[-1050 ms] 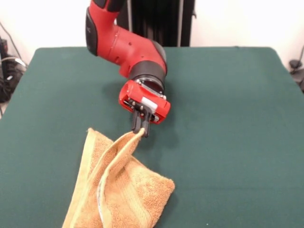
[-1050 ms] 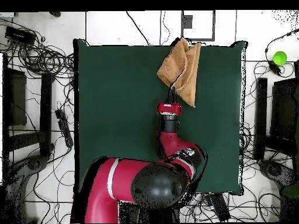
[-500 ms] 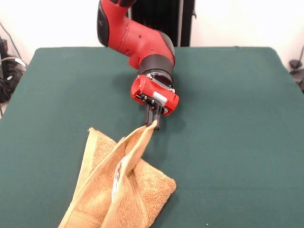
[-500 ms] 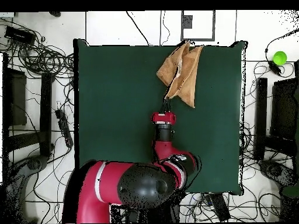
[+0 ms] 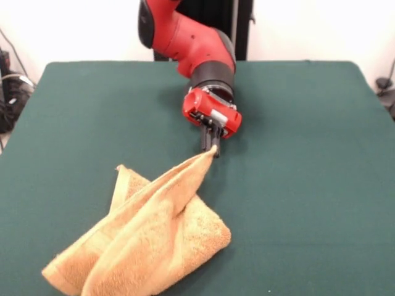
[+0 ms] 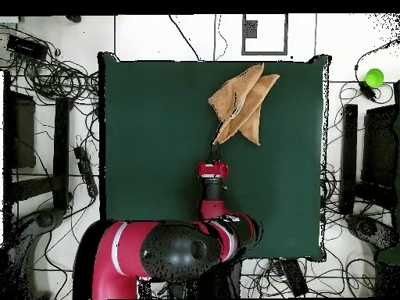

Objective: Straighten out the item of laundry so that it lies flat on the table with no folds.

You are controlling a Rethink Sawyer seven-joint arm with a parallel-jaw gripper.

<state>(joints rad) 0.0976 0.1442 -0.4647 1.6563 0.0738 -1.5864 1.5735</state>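
Towel [image 5: 154, 237], orange-tan terry, lies folded and bunched on the dark green table [image 5: 308, 185], one corner drawn up into a point and clamped between the closed fingers of the red-and-black arm's gripper [image 5: 212, 148]. From the front, the cloth stretches from that pinched corner toward 7 o'clock, fanning into overlapping layers that spread to the table's near edge; a hemmed edge runs along the raised ridge from the gripper down to the lower left tip. A second corner stands up at about 11 o'clock of the heap, and a rounded fold bulges at 4 o'clock.

Seen from overhead, the towel [image 6: 242, 101] sits close to the table's [image 6: 156, 156] edge at 12 o'clock, its outer tips almost reaching that border, while the gripper [image 6: 215, 147] holds the corner at the cloth's 7 o'clock. Bare green surface opens wide toward 9 o'clock and 6 o'clock of the towel, with a narrower strip toward 3 o'clock. The arm [image 6: 211, 211] reaches in from the 6 o'clock side.
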